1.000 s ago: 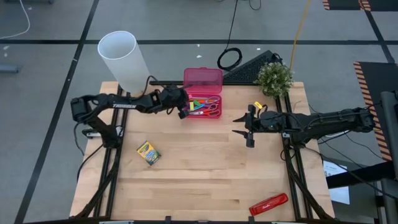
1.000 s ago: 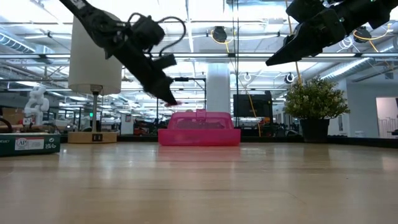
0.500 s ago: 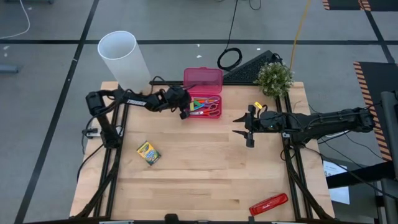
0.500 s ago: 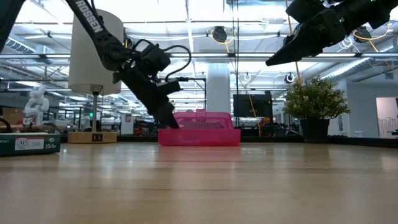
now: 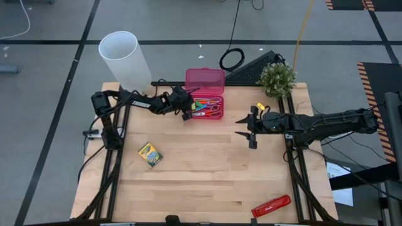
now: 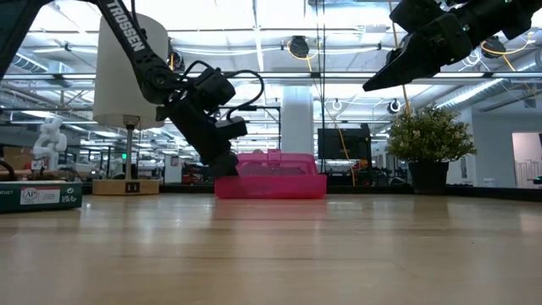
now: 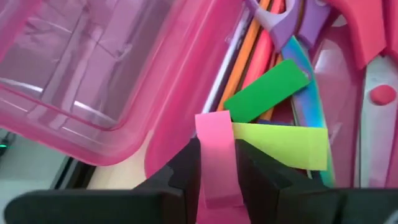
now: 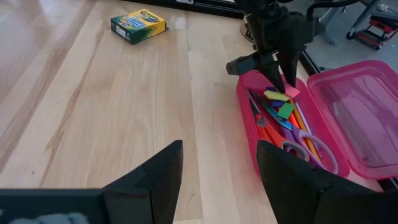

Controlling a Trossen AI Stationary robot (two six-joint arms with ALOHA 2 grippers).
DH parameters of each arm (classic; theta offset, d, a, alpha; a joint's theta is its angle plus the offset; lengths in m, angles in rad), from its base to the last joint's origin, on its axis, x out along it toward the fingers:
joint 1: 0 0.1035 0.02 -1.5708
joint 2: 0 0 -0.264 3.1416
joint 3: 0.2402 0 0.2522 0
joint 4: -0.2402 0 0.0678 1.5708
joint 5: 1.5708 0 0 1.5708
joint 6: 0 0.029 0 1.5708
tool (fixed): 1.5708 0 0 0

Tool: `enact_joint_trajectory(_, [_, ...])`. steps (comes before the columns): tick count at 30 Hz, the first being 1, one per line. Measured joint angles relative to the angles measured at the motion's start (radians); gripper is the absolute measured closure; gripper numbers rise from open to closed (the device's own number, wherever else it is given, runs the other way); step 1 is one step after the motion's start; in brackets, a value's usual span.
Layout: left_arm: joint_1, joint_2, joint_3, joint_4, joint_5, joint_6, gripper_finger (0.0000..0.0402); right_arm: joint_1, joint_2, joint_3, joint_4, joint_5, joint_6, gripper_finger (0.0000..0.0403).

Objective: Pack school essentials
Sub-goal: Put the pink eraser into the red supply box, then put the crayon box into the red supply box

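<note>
Just above centre in the high view, the left gripper (image 5: pixel 186 113) is clamping a pink piece (image 7: pixel 216 155) over the open pink case (image 5: pixel 205 80), probably needing only release, while the spread-fingered right gripper (image 5: pixel 246 132) is waiting centre-right and the crayon box (image 5: pixel 150 154) is lying lower left.

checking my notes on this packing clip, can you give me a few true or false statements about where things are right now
1. The left gripper holds a pink strip over the open pink case. True.
2. The crayon box is in the case. False: it lies on the table.
3. The right gripper is shut on scissors. False: it is open and empty, apart from the case.
4. Purple-handled scissors lie in the case. True.
</note>
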Motion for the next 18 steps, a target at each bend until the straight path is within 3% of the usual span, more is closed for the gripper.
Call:
enact_joint_trajectory(10, [-0.053,-0.019,0.0,-0.021,-0.111,-0.044,0.02,0.0,0.0,0.0,-0.01,0.0,0.001,0.0206])
enact_joint_trajectory(18, [-0.135,-0.205,0.002,-0.198,-0.125,-0.17,0.0186,0.0,0.0,0.0,-0.013,0.0,0.005,0.0206])
